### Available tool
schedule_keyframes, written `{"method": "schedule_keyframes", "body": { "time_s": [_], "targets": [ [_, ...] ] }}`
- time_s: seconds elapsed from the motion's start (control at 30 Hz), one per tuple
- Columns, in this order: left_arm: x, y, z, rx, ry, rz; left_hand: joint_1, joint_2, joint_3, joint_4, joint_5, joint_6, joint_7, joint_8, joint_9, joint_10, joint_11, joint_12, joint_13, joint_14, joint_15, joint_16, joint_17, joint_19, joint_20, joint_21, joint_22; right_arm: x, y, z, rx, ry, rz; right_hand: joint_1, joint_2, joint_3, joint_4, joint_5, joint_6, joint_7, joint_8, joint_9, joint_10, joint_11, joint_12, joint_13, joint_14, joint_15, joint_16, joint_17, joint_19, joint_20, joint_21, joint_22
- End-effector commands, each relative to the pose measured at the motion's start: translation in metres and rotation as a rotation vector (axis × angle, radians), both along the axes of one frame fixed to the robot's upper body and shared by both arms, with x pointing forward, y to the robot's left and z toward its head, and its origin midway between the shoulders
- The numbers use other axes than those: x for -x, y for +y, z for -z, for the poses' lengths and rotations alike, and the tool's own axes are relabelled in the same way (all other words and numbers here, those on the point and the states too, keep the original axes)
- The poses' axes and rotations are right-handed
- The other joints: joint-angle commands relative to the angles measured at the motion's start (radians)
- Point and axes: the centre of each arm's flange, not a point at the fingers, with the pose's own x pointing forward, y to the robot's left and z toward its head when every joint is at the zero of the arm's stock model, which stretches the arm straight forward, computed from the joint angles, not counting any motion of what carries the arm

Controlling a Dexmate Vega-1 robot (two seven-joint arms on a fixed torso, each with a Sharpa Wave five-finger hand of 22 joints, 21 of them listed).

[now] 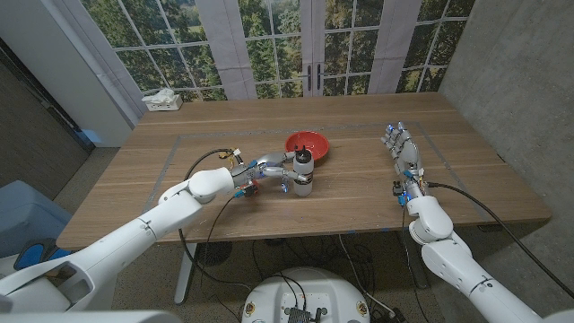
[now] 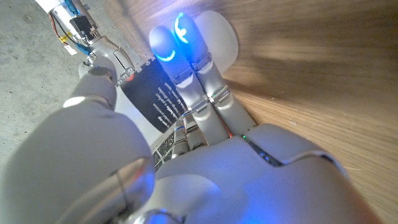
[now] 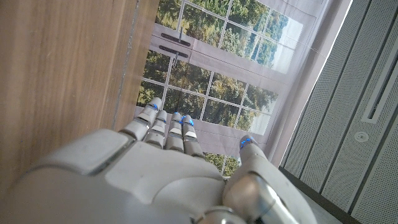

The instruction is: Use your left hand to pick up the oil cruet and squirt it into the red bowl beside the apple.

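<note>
A room fitted out for robot trials is indicated, more office or lab than home. A plain wooden worktop (image 1: 359, 193) is set before tall paned glass doors (image 1: 309, 45) with trees seen beyond. Grey perforated wall panels (image 3: 367, 93) and loose cables (image 1: 359, 260) under the worktop are noted.

The clear oil cruet with a black cap and dark label (image 1: 304, 172) stands upright, just near of the shallow round red bowl (image 1: 308, 144) at mid-table.

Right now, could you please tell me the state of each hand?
Left hand: closed around the oil cruet, which stands on the table.
Right hand: open, holding nothing.
</note>
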Motion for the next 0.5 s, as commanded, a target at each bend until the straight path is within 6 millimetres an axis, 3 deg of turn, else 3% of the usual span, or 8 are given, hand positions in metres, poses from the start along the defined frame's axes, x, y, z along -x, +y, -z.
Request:
{"method": "schedule_keyframes", "body": {
  "time_s": [0.03,0.1,0.23,0.5],
  "targets": [
    [-0.0111,-0.0152,0.0023,-0.037,0.049,0.025,0.052,0.028,0.022,0.002,-0.005,0.070,-0.001,0.018,0.003,0.039,-0.009,0.013,0.004,0.018,0.000,-0.018,0.004,-0.009,0.003,0.011,0.008,0.0012,-0.0057,0.0037,-0.013,-0.001,0.012,-0.001,-0.006,0.001,-0.004,0.003,0.011,0.003,0.006,0.006,0.011,-0.001,0.007,0.002,0.007,0.003,0.008,-0.001,0.005,0.004,-0.001,0.001],
    [-0.0120,-0.0171,0.0031,-0.034,0.062,0.029,0.061,0.036,0.026,0.004,-0.008,0.086,0.003,0.019,0.003,0.052,-0.006,0.015,0.005,0.021,0.001,-0.022,0.005,-0.013,0.003,0.014,0.009,0.0016,-0.0063,0.0045,-0.012,0.000,0.015,-0.001,-0.006,0.001,-0.004,0.003,0.011,0.003,0.005,0.006,0.011,-0.001,0.006,0.002,0.007,0.003,0.008,-0.001,0.005,0.004,-0.002,0.001],
    [-0.0137,-0.0190,0.0048,-0.027,0.079,0.037,0.089,0.087,0.042,0.013,-0.013,0.196,0.039,0.036,0.008,0.143,-0.003,0.035,0.005,0.030,0.001,-0.027,0.022,-0.032,0.003,0.030,0.016,0.0024,-0.0071,0.0060,-0.018,0.005,0.017,-0.002,-0.006,0.000,-0.004,0.003,0.011,0.003,0.005,0.006,0.011,-0.001,0.006,0.002,0.007,0.005,0.008,-0.002,0.006,0.004,-0.004,0.001],
    [-0.0125,-0.0195,0.0063,0.004,0.097,0.037,0.108,0.180,0.075,0.024,-0.009,0.358,0.044,0.072,0.018,0.219,-0.008,0.039,0.007,0.026,0.001,-0.028,0.040,-0.067,0.005,0.056,0.031,0.0031,-0.0071,0.0069,-0.028,0.007,0.017,-0.003,-0.006,0.000,-0.005,0.003,0.013,0.004,0.005,0.006,0.013,-0.002,0.006,0.002,0.007,0.007,0.007,-0.003,0.007,0.005,-0.008,0.002]
  ]
}}
